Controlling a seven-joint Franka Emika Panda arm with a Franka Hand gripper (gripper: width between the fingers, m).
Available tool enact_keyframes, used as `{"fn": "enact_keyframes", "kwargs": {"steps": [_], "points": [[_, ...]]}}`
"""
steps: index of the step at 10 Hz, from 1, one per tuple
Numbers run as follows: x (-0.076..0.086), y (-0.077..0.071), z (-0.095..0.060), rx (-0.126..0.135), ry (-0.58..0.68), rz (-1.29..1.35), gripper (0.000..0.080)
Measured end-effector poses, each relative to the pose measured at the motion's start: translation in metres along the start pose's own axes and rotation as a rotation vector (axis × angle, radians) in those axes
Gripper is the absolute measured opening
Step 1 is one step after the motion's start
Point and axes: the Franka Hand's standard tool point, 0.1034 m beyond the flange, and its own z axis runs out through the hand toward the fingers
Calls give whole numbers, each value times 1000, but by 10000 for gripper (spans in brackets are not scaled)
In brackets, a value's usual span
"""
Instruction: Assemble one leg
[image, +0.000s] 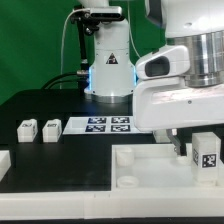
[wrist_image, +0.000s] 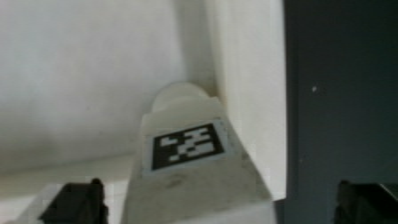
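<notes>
— Two dark fingers (wrist_image: 71, 203) show at the edges of the wrist view. How does the gripper (wrist_image: 217, 206) stand?

— Spread wide. There is a gap between each finger and what sits between them, so it grips nothing.

— And what sits between them?

— The leg (wrist_image: 187, 150), straight under the gripper and touching neither finger.

— What does it look like?

— It is a small piece of white plastic. It is broad at the end nearer the gripper and narrows to a rounded tip at the far end. The face turned to the wrist camera carries a square black-and-white tag, set a little askew. In the exterior view it also shows a tag, just below the arm's white hand.

— What is it on?

— The large white part (image: 140, 178), which lies below the gripper. I cannot tell whether the leg sits in a socket. A white edge runs close along one side of the leg, and past that edge is the black table (image: 50, 165).

— Farther out?

— The marker board (image: 100, 125) lies on the table, off to the exterior view's left of the gripper. Beyond it, well apart from the gripper, is a small white block (image: 50, 128), with another block (image: 27, 128) just beside it.
</notes>
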Motion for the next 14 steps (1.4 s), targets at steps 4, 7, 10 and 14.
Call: {"fn": "enact_keyframes", "kwargs": {"steps": [4,7,10,14], "points": [[0,2,0,2,0,35,295],[1,3,0,-1,8,419,295],[1,8,2,25,18,999,295],[-1,7,3,63,-20,1472,295]]}}
